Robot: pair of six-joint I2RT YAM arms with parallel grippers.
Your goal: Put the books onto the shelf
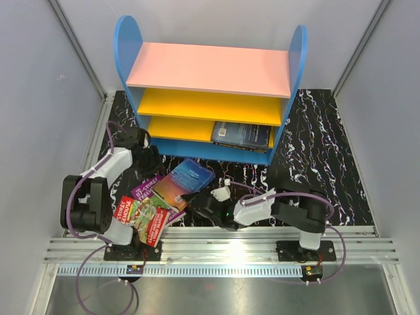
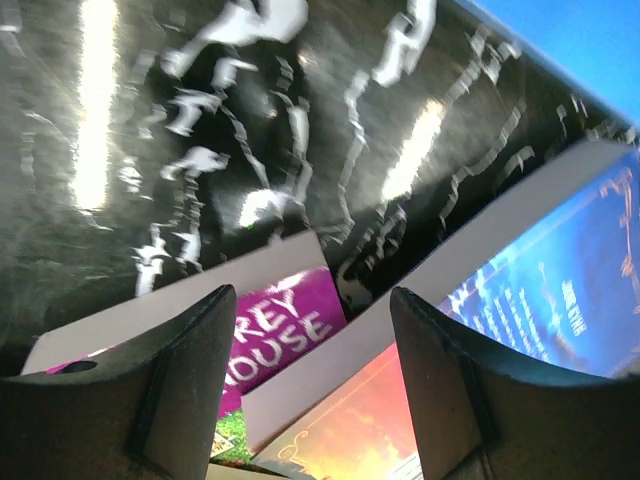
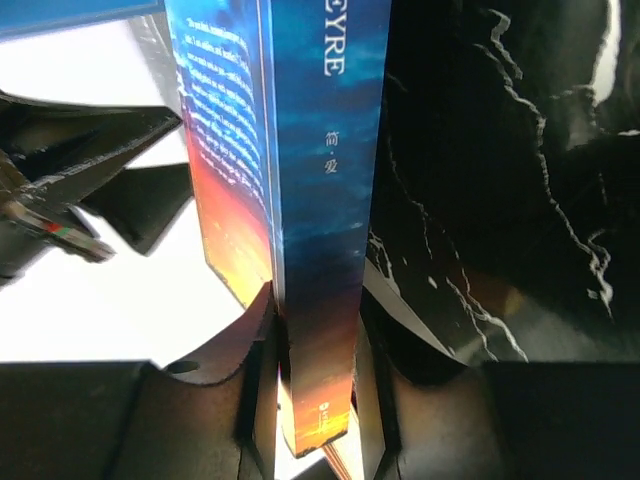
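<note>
Currently in hand: the pick-up of Jane Eyre point(image 1: 187, 180), and the right fingers point(image 3: 210, 400) are clamped on it, one on each cover, spine facing the wrist camera.
Next move: by my read, lift it off the pile, stand it up and carry it toward 12 o'clock. The grip sits at one end, so the book may sag or swing, and it must clear the front edge of the shelf point(image 1: 207, 69).
Room: plain grey walls point(image 1: 39, 131) box the bench point(image 1: 315, 151) in at 9, 12 and 3 o'clock.
Surface: glossy black with white veining, throwing glare; a metal rail point(image 1: 230, 249) runs along 6 o'clock.
Shelf: at 12 o'clock, pink top bare; one dark blue book point(image 1: 241, 136) lies flat on the lower yellow board, at its right end.
Pile: around 7 o'clock, Jane Eyre leans on the purple Treehouse point(image 1: 147, 187), and the red Treehouse point(image 1: 146, 220) sits nearest the left arm's base.
Left fingers point(image 2: 190, 380): apart, holding nothing, poised above the purple Treehouse just beside Jane Eyre's edge.
</note>
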